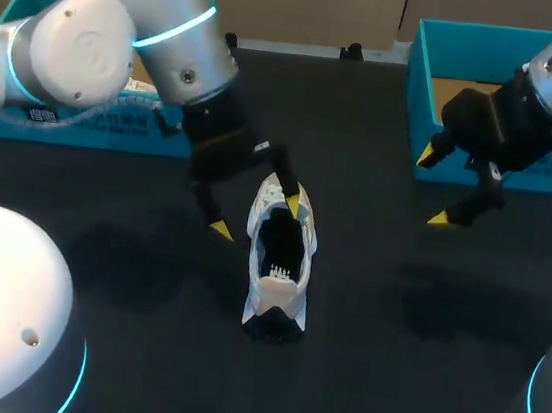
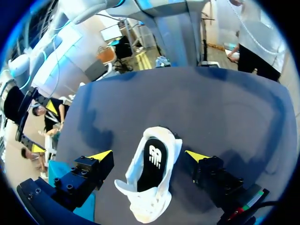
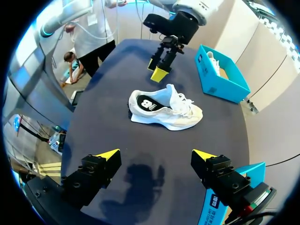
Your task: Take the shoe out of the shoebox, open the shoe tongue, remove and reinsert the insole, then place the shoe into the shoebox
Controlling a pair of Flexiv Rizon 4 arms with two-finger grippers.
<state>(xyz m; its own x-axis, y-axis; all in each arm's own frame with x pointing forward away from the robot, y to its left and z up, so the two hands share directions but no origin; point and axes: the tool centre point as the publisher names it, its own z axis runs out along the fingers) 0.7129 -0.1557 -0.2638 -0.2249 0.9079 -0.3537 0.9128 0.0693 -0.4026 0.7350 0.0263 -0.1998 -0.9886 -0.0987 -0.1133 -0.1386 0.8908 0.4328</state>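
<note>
A white shoe (image 1: 277,262) lies on the dark table near the middle, heel toward the front edge, with its black insole (image 2: 152,166) showing inside. My left gripper (image 1: 256,216) hangs open over the toe end, one yellow finger on each side of the shoe (image 2: 152,187) and neither pressing on it. My right gripper (image 1: 432,187) is open and empty, up in the air to the right of the shoe, in front of the right shoebox (image 1: 422,83). In the right wrist view the shoe (image 3: 164,108) lies well ahead of the right gripper (image 3: 155,154), with the left gripper (image 3: 161,65) beyond it.
A second teal shoebox (image 1: 94,129) stands at the back left, largely behind my left arm; something white shows inside that box (image 3: 220,70). Bare dark table surrounds the shoe.
</note>
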